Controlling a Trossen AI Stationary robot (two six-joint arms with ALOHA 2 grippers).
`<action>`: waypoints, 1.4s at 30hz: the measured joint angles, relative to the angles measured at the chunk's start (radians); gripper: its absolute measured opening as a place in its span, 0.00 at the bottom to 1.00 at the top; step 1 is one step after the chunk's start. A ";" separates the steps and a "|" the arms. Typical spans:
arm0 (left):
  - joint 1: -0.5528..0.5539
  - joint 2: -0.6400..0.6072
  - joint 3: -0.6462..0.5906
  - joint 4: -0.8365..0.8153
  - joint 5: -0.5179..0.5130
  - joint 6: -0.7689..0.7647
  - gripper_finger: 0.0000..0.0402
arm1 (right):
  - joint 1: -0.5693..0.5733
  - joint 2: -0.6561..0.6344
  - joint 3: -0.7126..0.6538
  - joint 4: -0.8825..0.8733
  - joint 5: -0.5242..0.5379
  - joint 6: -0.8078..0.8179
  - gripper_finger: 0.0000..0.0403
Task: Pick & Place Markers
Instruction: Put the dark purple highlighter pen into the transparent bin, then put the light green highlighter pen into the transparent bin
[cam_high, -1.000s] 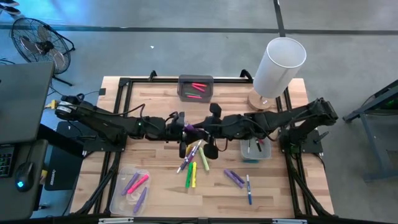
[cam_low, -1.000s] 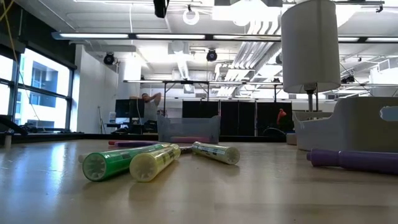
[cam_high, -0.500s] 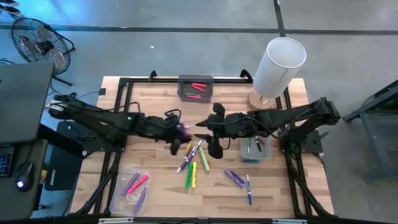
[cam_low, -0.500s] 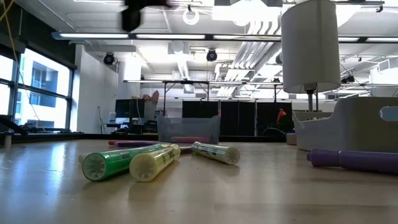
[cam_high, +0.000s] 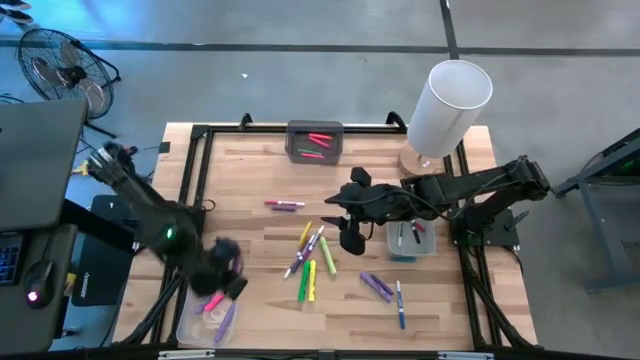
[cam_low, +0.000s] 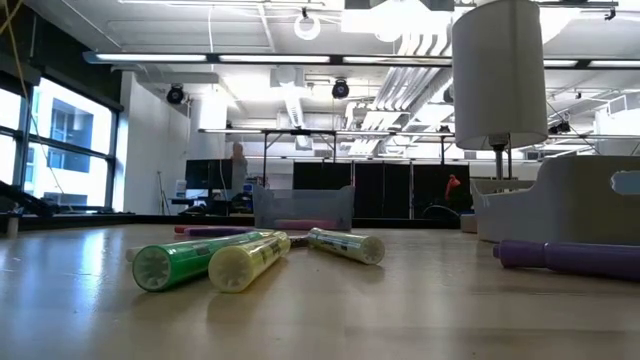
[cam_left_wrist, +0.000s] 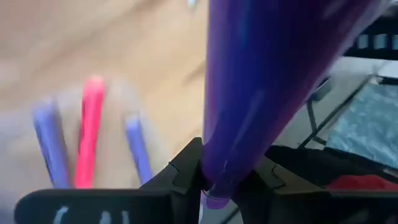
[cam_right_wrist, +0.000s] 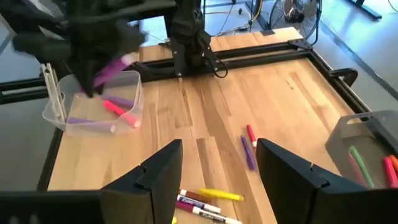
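Note:
My left gripper (cam_high: 226, 272) is at the near left, above a clear tray (cam_high: 190, 322), shut on a purple marker (cam_left_wrist: 267, 93). The tray holds pink and purple markers (cam_right_wrist: 121, 112). My right gripper (cam_right_wrist: 214, 180) hangs open over the table's middle (cam_high: 345, 212) with nothing between its fingers. Below it, several green, yellow and white markers (cam_high: 308, 255) lie loose on the wood, also seen in the low view (cam_low: 195, 262). A red-and-white marker and a purple one lie farther back. Two purple markers (cam_high: 377, 287) and a blue one (cam_high: 400, 303) lie near right. My left gripper pinches the purple marker between its two fingers at one end (cam_left_wrist: 217, 180). The rest of the barrel sticks out past the fingertips. The marker (cam_right_wrist: 115, 65) is tilted and lifted clear, above the clear tray.
A grey tray (cam_high: 315, 128) with pink and green markers stands at the far edge. A pale tray (cam_high: 392, 248) sits at the right under my right arm. A tall white cylinder (cam_high: 450, 105) on a wooden base stands at the far right. A black frame (cam_high: 195, 160) borders the table.
The two grippers met at the table's middle on the purple marker. My right gripper let go of it and drew back a little toward the right edge. My left gripper carried the marker toward the left and near edges, to above the clear tray.

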 joint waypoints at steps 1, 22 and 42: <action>-0.039 0.019 0.000 -0.005 0.003 -0.072 0.17 | 0.000 0.000 0.000 0.000 0.000 0.003 0.48; -0.211 0.178 -0.002 -0.068 0.233 -0.273 0.19 | 0.000 0.000 0.000 0.083 0.073 0.127 0.48; -0.210 0.177 -0.002 -0.240 0.394 0.012 0.43 | 0.042 0.034 0.000 -0.019 0.086 0.382 0.48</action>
